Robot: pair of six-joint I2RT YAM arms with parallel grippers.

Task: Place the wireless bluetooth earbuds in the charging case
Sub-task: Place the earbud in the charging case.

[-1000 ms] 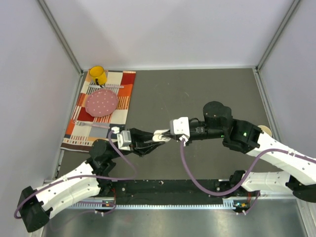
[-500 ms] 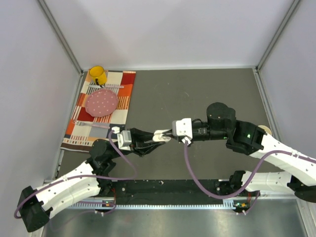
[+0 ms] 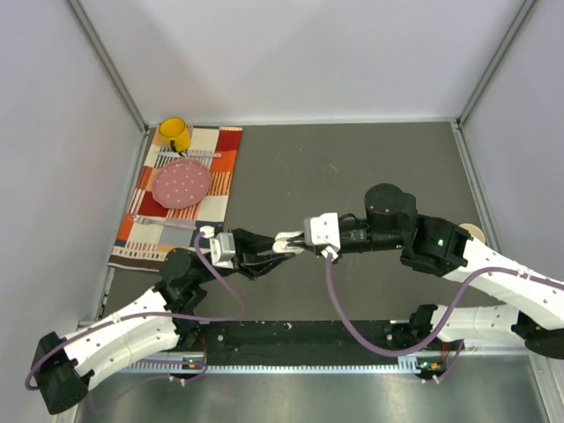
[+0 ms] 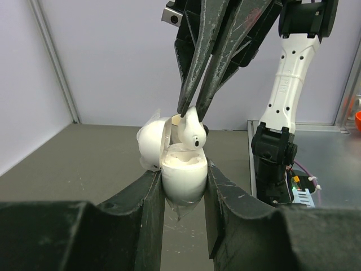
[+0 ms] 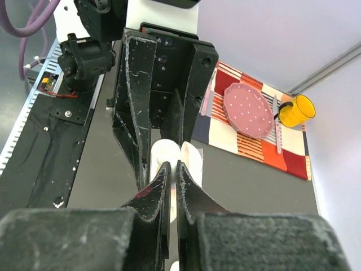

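Observation:
My left gripper (image 4: pixel 184 176) is shut on the white oval charging case (image 4: pixel 183 172), held above the table with its lid (image 4: pixel 151 137) hinged open to the left. My right gripper (image 4: pixel 192 108) comes down from above, shut on a glossy white earbud (image 4: pixel 192 129) that sits at the case's open mouth, its stem down toward a slot. In the right wrist view the right gripper (image 5: pixel 174 169) pinches the earbud in front of the case (image 5: pixel 159 153) and its lid (image 5: pixel 192 161). In the top view both grippers meet at the case (image 3: pixel 288 241). Other earbuds are out of view.
A striped cloth (image 3: pixel 211 181) at the table's far left carries a pink dotted plate (image 3: pixel 182 182) and a yellow mug (image 3: pixel 174 134). A tan round object (image 3: pixel 476 233) lies at the right edge by the right arm. The grey walls close in the table.
The right arm drew back slightly to the right half a second ago and has come back left to the case. The left arm and case have stayed in place.

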